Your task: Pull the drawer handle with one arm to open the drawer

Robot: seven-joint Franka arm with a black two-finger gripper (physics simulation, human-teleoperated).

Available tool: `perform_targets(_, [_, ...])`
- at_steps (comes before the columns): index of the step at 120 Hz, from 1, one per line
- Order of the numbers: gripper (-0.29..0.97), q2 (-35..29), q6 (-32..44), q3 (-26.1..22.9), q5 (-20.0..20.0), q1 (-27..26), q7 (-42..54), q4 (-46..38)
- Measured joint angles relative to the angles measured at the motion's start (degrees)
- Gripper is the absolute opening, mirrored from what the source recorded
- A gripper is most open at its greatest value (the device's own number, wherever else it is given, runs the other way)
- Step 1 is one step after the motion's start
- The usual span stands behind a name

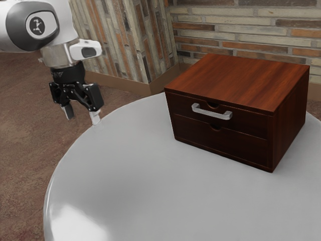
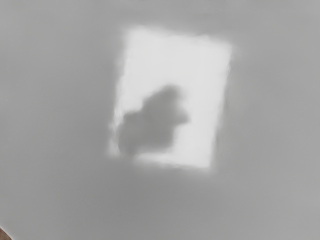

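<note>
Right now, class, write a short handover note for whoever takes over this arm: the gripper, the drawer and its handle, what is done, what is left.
Gripper: open and empty, hanging over the table edge at the exterior view's left, well apart from the cabinet.
Handle: silver, on the top drawer, untouched.
Done: nothing yet; the drawer looks shut.
Left: reach the handle, close on it, pull the drawer out.

Cabinet (image 1: 241,80) on the table (image 1: 150,191) toward the exterior view's right, handle (image 1: 211,112) on its upper drawer (image 1: 251,123), gripper (image 1: 82,117) above the table's edge at the exterior view's left, well apart from the cabinet, wall (image 1: 241,30) behind.
</note>
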Motion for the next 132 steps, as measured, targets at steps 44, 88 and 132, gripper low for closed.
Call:
perform_targets(44, [0.68,-5.68,5.66,-5.4,1.04,-1.19,9.68,18.35])
perform_targets(88, [0.68,-3.65,4.46,-11.47,0.43,-2.95,46.11,18.22])
perform_targets(132, [0.68,0.88,10.82,-13.56,0.3,-9.09,65.07,10.89])
